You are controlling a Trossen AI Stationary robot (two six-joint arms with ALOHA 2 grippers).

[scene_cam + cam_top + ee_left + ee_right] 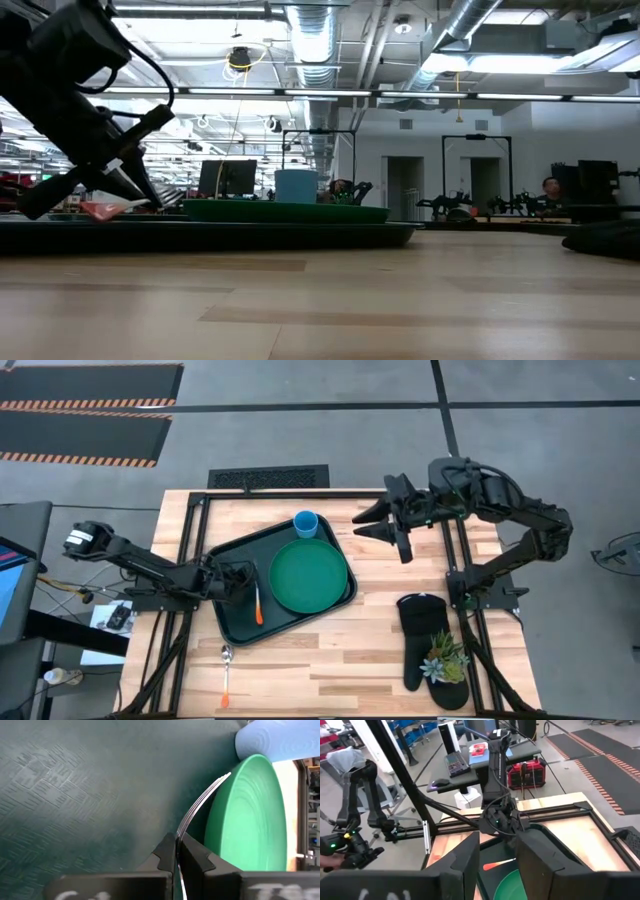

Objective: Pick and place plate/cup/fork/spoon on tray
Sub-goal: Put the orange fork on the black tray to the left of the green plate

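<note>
Tray (228, 622), dark and rectangular, already holds the green plate (309, 575) and blue cup (306, 523). The left gripper (246, 582) pinches the fork (258, 605) low over the tray floor beside the plate. The spoon (226, 672) remains on the table. The right gripper (388, 520) moves, raised near the tray's far corner, jaws apart.

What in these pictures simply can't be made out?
- Fork: left wrist view shows only its tines; the left end effector hides its handle.
- Spoon: tiny in the high view, absent elsewhere.
- Cup: low view shows only its top, behind the plate.
- Oven mitt: cut off at the low view's edge.
</note>
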